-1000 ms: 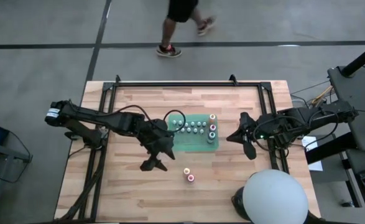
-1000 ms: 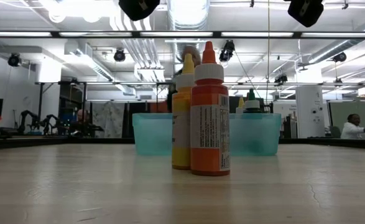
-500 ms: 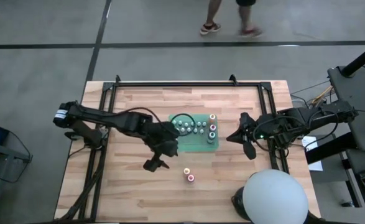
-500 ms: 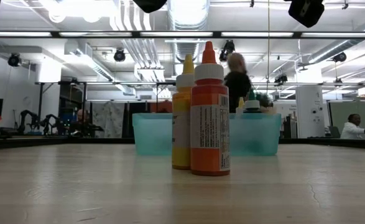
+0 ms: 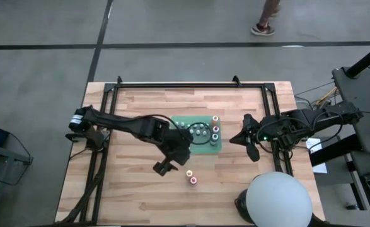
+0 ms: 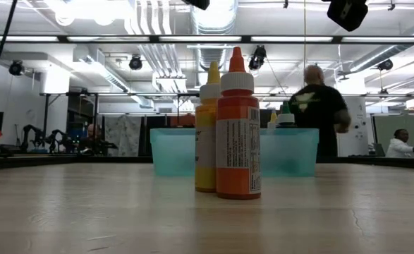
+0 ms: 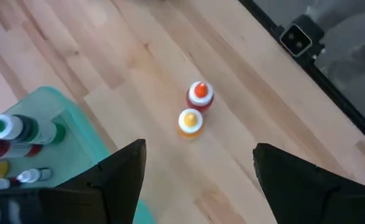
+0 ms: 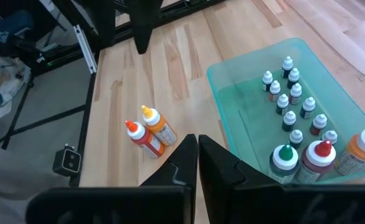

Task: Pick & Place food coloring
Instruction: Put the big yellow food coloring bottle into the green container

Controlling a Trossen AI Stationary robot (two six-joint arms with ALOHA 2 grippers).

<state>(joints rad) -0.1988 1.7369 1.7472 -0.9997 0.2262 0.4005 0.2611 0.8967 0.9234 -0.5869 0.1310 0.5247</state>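
In the high view, the left gripper (image 5: pixel 172 162) hovers just left of centre with its fingers spread wide and empty, close to two bottles, the orange bottle (image 5: pixel 193 181) and the yellow bottle (image 5: pixel 189 173), which stand together on the table (image 5: pixel 134 195) below centre. The remaining small bottles sit in the teal tray (image 5: pixel 197 146) at centre. The right gripper (image 5: pixel 240 139) waits, fully closed, right of the tray.

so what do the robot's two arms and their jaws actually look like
Both arms are dark, nearly black, slim and jointed. The left arm has a white band near its base and a thin black cable looping along it. The right arm carries bundled cables and a small green light. The left gripper shows broad, flat, matte black jaws; the right gripper has matching black jaws with angular tips.
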